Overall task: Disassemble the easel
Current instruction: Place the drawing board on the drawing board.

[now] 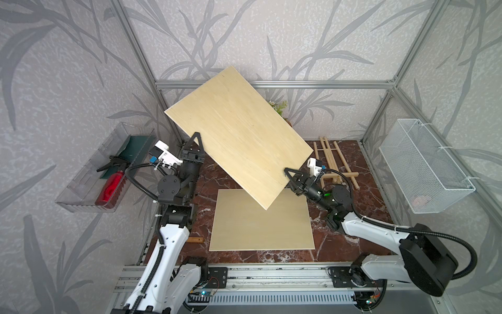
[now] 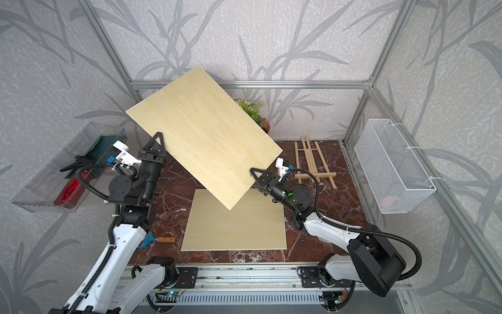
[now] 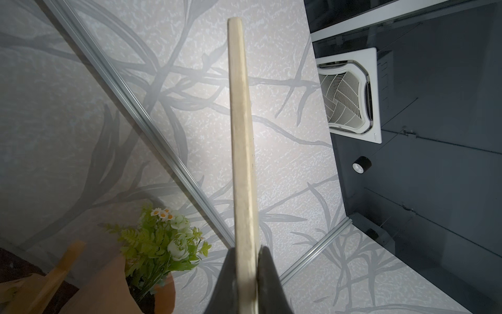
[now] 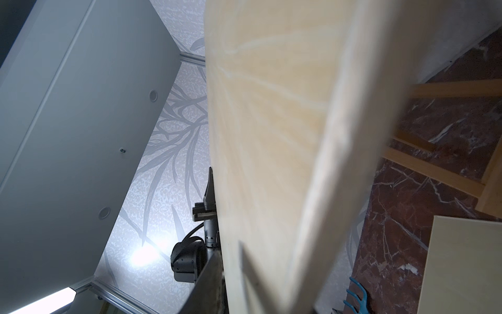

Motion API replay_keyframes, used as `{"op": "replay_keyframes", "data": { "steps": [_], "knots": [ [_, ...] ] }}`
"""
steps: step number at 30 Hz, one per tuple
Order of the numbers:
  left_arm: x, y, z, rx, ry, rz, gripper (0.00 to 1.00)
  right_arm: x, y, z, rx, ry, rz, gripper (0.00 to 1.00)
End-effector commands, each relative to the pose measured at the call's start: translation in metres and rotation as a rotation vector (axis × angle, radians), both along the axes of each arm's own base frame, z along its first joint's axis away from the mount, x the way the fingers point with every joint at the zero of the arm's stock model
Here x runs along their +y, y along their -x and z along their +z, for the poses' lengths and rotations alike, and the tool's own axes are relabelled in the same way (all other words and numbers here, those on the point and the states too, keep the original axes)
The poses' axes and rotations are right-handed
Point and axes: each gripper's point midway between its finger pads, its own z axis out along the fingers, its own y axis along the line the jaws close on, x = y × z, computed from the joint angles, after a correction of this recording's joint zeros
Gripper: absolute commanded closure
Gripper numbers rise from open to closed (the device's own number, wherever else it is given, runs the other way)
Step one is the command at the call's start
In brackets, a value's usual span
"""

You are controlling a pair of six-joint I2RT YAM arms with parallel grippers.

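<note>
High above the marble tabletop [image 1: 375,201], we've got the easel's wooden board [image 1: 239,136] hanging tilted in the air, well apart from the easel frame [image 1: 334,160] lying flat at the back right. It's held up, we judge, to keep panel and frame parted. Our left gripper [image 1: 196,135] points steeply upward, jaws clamped on the board's long edge. Our right gripper [image 1: 287,171] sits low, jaws straddling the neighbouring edge; whether they pinch, we cannot tell. A second board [image 1: 260,223] lies flat beneath.

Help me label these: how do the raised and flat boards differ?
The raised board hangs tilted; the flat board lies on the tabletop. The left gripper clamps the raised board, the right gripper straddles its edge; no gripper touches the flat board. Both are pale wood.
</note>
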Motion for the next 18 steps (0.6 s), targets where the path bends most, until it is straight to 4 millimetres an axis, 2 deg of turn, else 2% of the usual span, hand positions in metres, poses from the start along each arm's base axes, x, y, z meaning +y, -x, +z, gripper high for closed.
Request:
{"op": "replay_keyframes", "data": {
  "steps": [1,5,13,18],
  "knots": [
    [-0.019,0.021,0.021,-0.142,-0.138,-0.049,1.0,-0.034,0.032,0.092,-0.29,-0.199,-0.058,0.69],
    [-0.026,0.013,0.009,-0.112,-0.132,-0.095,1.0,-0.039,0.039,0.104,-0.332,-0.213,-0.067,0.74],
    [-0.028,0.005,-0.012,-0.06,-0.136,-0.103,1.0,-0.051,0.065,0.127,-0.433,-0.232,-0.057,0.77],
    [-0.037,0.001,-0.019,-0.046,-0.151,-0.138,1.0,-0.054,0.069,0.134,-0.451,-0.244,-0.058,0.83]
  ]
}}
